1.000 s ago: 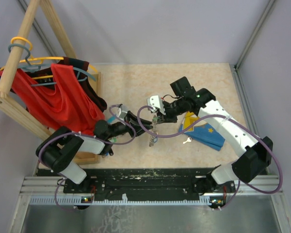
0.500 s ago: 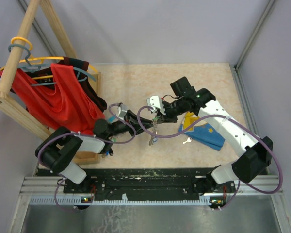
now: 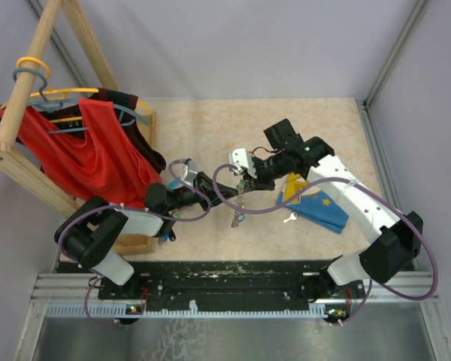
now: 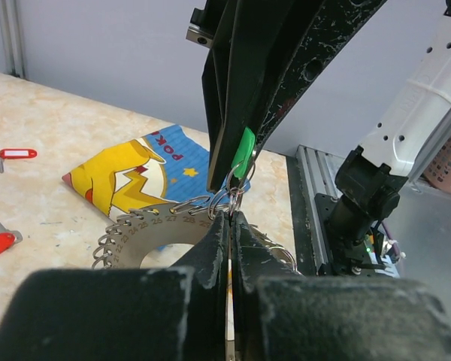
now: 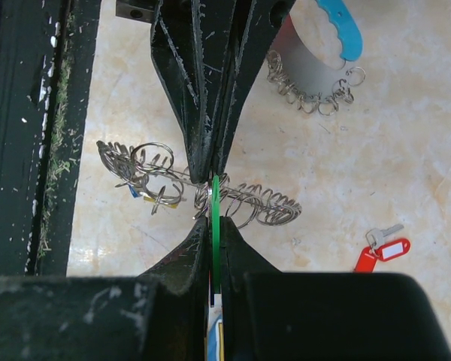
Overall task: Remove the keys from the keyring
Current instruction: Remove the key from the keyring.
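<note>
Red-tag keys (image 4: 7,154) and a blue-yellow printed cloth (image 4: 128,177) lie on the tabletop (image 3: 210,128) beyond the left end effector (image 4: 229,226). The right end effector (image 5: 213,222) hangs directly in front of it, clenched on a green-tag key (image 4: 244,153). Left is clenched on the keyring (image 4: 146,235) rim, and both arms reach inward with their tips nearly touching.

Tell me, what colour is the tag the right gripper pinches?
Green tag; best in left wrist view.

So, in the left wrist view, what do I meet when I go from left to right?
upper red-tagged key → yellow-and-blue printed cloth → green key tag → right arm's base
</note>
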Motion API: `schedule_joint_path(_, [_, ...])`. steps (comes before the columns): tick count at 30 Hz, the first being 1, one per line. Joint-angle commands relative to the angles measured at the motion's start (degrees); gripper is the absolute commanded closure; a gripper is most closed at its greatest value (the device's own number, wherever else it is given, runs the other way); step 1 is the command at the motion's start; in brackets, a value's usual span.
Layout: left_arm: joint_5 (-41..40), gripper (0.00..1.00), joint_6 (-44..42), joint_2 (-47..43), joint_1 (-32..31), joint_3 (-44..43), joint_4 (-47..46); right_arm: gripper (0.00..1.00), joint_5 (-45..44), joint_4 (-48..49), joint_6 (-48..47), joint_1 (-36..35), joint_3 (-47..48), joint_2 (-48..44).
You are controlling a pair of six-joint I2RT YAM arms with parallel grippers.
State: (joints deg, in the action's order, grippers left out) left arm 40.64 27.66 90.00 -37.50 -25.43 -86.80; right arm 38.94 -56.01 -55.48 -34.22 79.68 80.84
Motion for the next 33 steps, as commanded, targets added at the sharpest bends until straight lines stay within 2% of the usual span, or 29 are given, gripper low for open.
schedule_joint_path(1, [1.1, 1.00, -0.2, -1.3, 0.4, -0.2, -15.4, 1.00, 1.6, 1.5, -0.7, 0.4, 2.6, -1.8])
schedule_joint_path(3, [0.1, 1.00, -2.7, -3.3, 0.6, 0.5, -11.9, 1.00, 0.0, 1.8, 0.0, 0.5, 2.7, -2.2])
schedule_joint_path(6, [-2.5, 1.00, -10.1, -8.8, 0.3, 0.7, 2.0, 1.00, -2.3, 2.4, 0.9, 0.9, 2.7, -3.0])
schedule_joint_path(10, [-10.8, 1.00, -23.2, -16.1, -2.1, 0.4, 20.1, 1.00, -4.9, 3.6, 2.1, 1.1, 2.3, -3.5])
schedule_joint_path(13, [-16.1, 1.00, -29.8, -18.8, -4.7, 0.2, 27.0, 1.00, -5.3, 4.5, 2.8, 1.1, 2.0, -3.4])
schedule_joint_path(20, [-25.4, 1.00, -36.7, -19.1, -8.3, 0.2, 28.1, 1.00, -1.7, 6.7, 2.0, 1.1, -0.5, -4.0])
schedule_joint_path(24, [-27.4, 1.00, -39.0, -19.2, -9.0, 0.4, 27.2, 1.00, -1.7, 8.5, 1.1, 1.0, -2.8, -3.7])
schedule_joint_path(33, [-29.3, 1.00, -41.4, -19.3, -9.2, 2.6, 24.4, 1.00, -11.3, 15.4, 4.0, 0.7, -6.9, -3.2])
